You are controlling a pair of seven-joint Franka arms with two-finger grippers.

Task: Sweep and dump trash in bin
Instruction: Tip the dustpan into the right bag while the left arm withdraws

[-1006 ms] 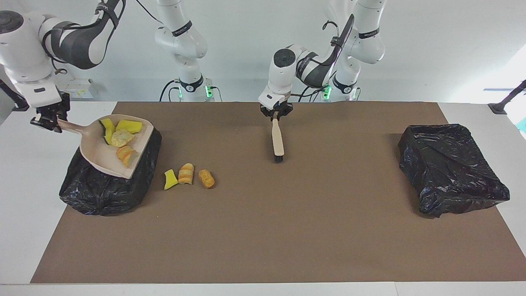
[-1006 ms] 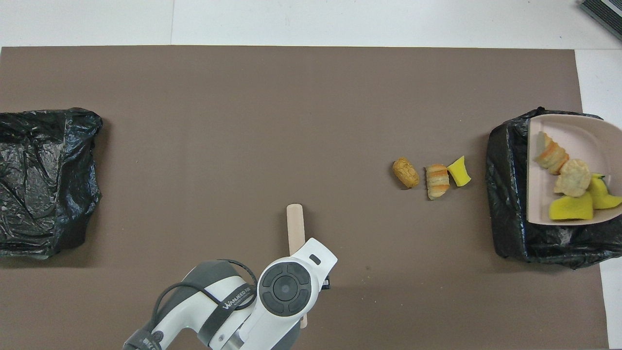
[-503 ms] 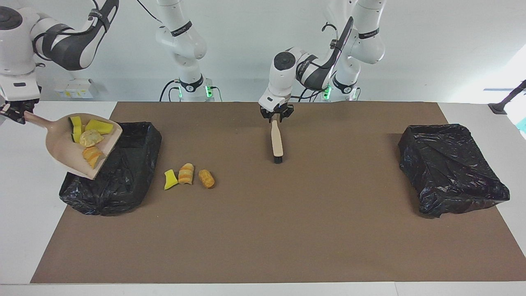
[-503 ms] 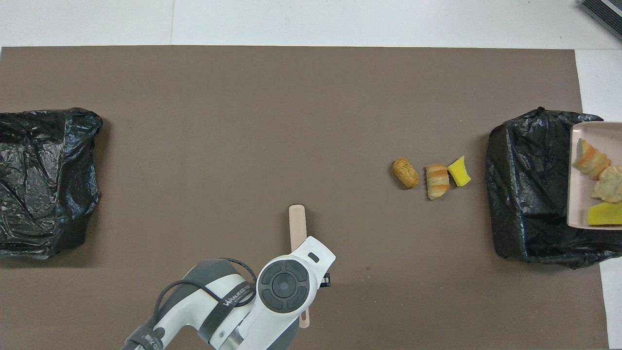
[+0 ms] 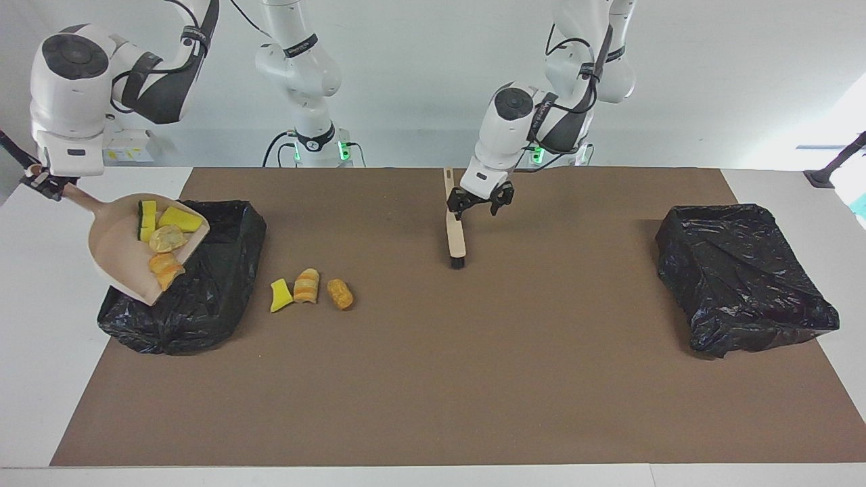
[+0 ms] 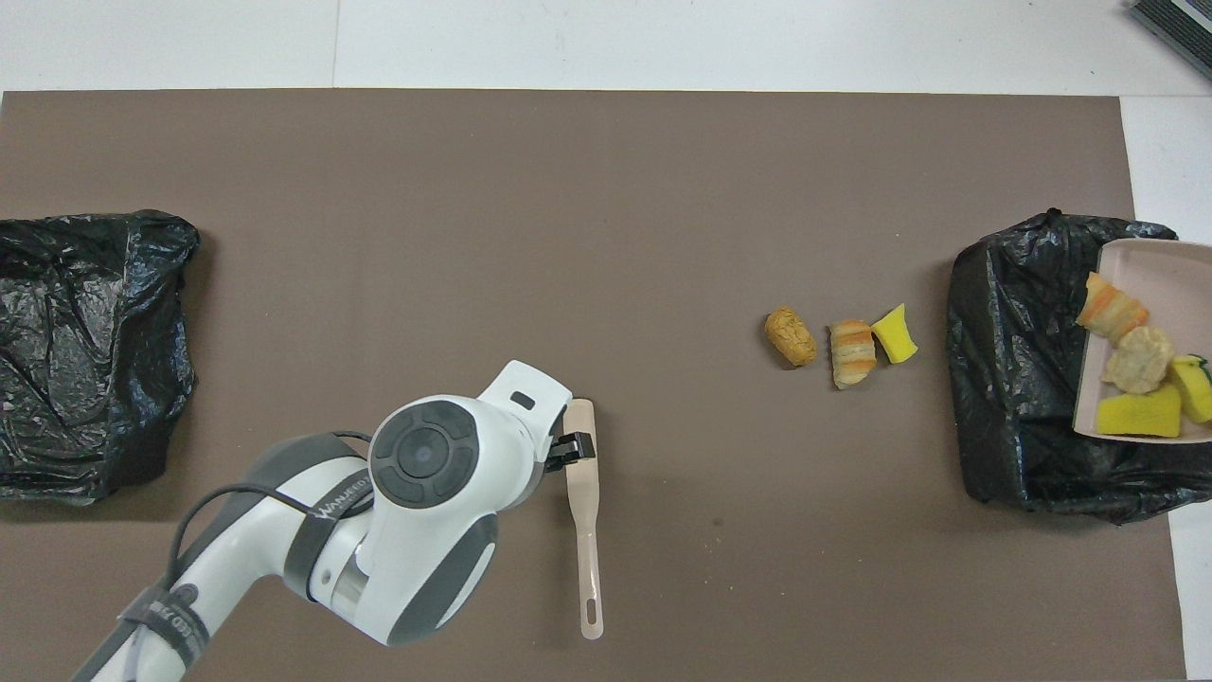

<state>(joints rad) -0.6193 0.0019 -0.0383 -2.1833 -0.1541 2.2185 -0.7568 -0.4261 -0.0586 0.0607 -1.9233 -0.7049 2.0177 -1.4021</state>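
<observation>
The right gripper (image 5: 42, 184), clamped on the beige plastic dustpan's (image 5: 122, 260) handle, tilts it with sponge and bread scraps (image 5: 162, 238) over the black-bagged bin (image 5: 216, 284). Three scraps (image 5: 310, 289) lie on the brown mat (image 5: 433, 379) beside that bin. The left gripper (image 5: 482, 203) hangs with fingers apart beside the beige brush (image 5: 454, 230).

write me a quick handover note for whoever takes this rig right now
Left gripper: fingers open, beside the brush, not gripping it. The brush lies on the mat, mid-table.
Right gripper: shut on the dustpan handle, pan tilted over the bin at the right arm's end.
Done: four scraps are in the dustpan, not yet dumped.
Left: tip those into the bin, then sweep up the three scraps on the mat beside that bin and dump them too.
A second bin sits at the left arm's end.
</observation>
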